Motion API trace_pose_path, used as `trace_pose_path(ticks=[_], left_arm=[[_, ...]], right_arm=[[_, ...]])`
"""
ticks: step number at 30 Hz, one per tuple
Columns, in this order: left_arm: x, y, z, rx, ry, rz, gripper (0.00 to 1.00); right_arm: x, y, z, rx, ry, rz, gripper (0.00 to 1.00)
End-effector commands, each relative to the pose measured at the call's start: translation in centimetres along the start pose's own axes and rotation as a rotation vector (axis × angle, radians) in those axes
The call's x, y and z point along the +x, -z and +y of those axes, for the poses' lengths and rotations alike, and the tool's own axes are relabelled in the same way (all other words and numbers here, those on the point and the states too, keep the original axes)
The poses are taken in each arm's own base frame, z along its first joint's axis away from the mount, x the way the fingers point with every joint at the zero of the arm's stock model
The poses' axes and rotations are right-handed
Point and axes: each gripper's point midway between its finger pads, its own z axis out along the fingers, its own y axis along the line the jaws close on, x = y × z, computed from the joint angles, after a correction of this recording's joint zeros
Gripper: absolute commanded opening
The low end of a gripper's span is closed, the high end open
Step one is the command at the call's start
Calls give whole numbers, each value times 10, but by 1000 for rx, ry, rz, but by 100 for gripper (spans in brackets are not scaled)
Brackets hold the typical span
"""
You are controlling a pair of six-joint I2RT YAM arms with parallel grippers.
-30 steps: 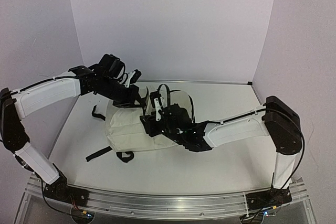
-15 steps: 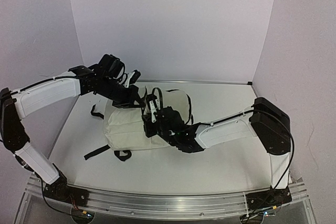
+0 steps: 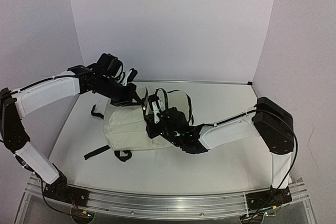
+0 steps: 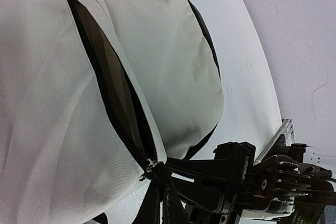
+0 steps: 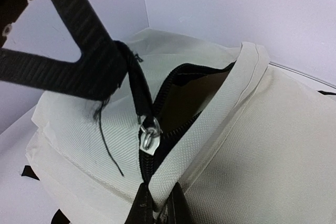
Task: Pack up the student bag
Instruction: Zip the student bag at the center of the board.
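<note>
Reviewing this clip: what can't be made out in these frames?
Bag inside: both wrist views show only a dark slit past the zip; contents unknown.
Right gripper: right wrist view, fingers cut off by the bottom edge.
Left gripper: left wrist view, fingers cut off likewise; top view, too small and dark.

Soft, even light, slightly violet; shadows are weak. The right wrist view blurs just at the right gripper (image 5: 157, 205).
</note>
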Motion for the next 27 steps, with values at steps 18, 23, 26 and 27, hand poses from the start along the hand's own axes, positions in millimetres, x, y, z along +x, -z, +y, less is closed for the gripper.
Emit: trace_pose_path(ticks=[18,23,26,27], left_arm=[[-124,21,5,183,15,-313,0],[-131,8,16,196,25,-305,0],[-136,-1,25,192,35,-302,0],[-137,-6,29,189,40,-297,0]], right_arm=[[20,38,35,-102,17,90,0],[20,45,42,-107,28,93,0],[18,49,46,-121,25,94,0],[18,51,48,-126,23,94,0]])
